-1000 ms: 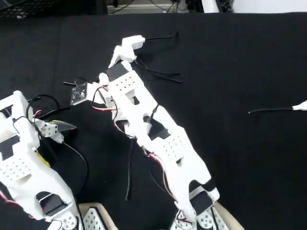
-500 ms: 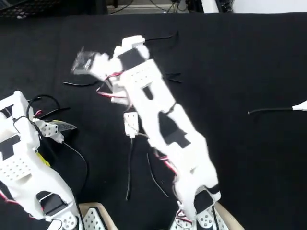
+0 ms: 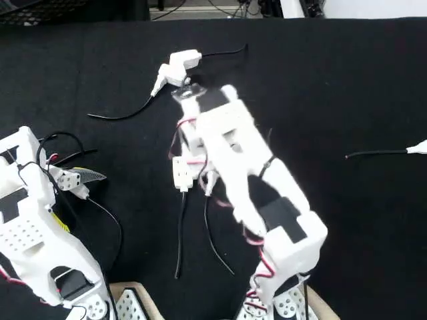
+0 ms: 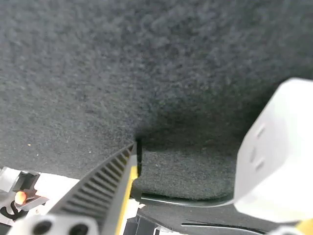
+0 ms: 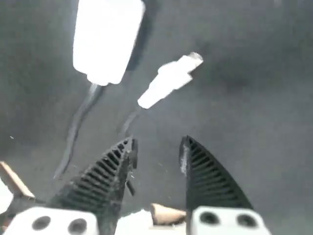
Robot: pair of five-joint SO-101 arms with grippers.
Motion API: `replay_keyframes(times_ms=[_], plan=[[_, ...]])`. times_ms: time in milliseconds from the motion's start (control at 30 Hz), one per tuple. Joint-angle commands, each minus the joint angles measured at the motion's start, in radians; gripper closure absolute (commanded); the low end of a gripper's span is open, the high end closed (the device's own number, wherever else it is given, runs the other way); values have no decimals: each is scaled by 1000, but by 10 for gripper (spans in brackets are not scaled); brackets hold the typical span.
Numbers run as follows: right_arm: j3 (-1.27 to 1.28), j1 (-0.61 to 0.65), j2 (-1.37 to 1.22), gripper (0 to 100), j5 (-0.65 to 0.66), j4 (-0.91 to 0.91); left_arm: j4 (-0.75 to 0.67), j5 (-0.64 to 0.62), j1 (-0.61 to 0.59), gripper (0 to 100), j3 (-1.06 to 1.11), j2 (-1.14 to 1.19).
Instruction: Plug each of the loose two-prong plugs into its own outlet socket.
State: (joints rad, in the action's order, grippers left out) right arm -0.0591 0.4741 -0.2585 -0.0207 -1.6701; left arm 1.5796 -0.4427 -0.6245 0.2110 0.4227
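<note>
High view: left hand (image 3: 85, 177) sits at the left of the desk (image 3: 333, 80) beside a socket block (image 4: 274, 156); can't tell if it's gripping. Mid-desk plug (image 5: 168, 81) lies just beside its socket (image 5: 107, 39), not inserted. Right hand (image 5: 156, 144) hovers over them, released, empty. Far-right plug (image 3: 417, 147) is loose too. Only the pair at the top of the desk is mated yet, I'd say.

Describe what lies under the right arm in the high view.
A white outlet socket shows at the edge of the right arm, and two black cables trail out. The second cable starts at a white plug just right of the socket.
</note>
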Motion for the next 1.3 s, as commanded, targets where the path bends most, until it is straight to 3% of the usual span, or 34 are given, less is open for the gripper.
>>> replay_keyframes(times_ms=[0,433,967,1133,1267], plan=[[74,58,93,857,-54,104,-6,3,12,456,-5,-54],[311,-66,94,858,-52,293,-6,3,12,456,-2,-54],[364,21,81,861,-54,448,-6,5,12,456,-2,-54],[340,18,-27,960,-54,445,-6,6,12,456,-2,-54],[263,15,-114,955,-54,376,-6,8,12,456,-2,-54]])
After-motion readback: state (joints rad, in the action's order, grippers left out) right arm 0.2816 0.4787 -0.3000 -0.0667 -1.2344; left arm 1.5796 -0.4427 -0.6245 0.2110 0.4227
